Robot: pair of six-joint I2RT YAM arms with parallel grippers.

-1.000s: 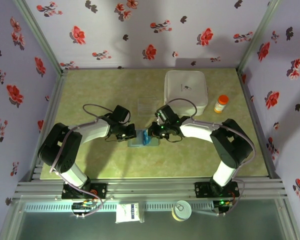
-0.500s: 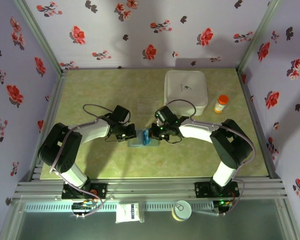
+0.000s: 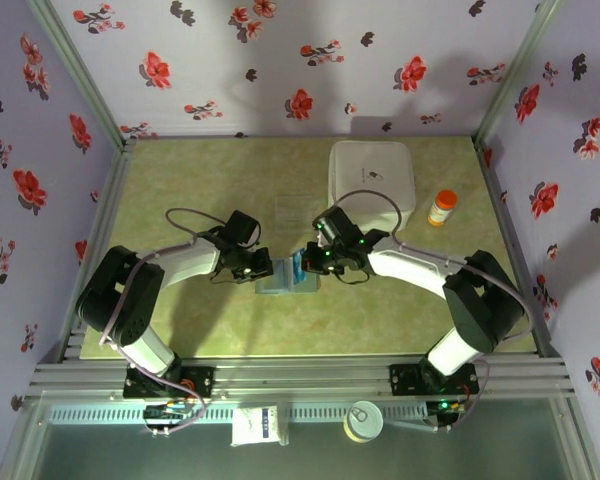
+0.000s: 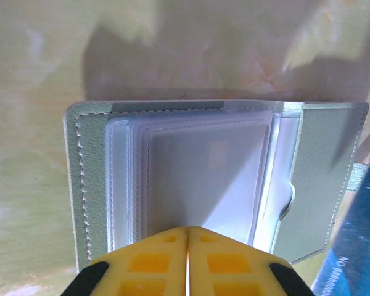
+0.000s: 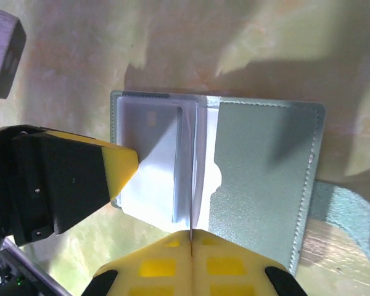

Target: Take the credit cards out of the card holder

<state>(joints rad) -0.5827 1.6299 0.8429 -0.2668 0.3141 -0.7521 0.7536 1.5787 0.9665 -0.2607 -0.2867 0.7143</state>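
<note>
Centrally on the green table (image 3: 180, 190), lower left of the white box (image 3: 371, 178), the holder (image 3: 277, 286) lies open and flat, clear sleeves (image 4: 197, 166) fanned over one panel. Left gripper (image 4: 187, 229): fingers pressed together, tips on the sleeves' near edge; whether a sleeve is pinched I cannot tell. Right gripper (image 5: 190, 233): jaws closed on a thin blue card (image 4: 357, 246) standing edge-on above the fold, its printed face at the lower right of the left wrist view.
</note>
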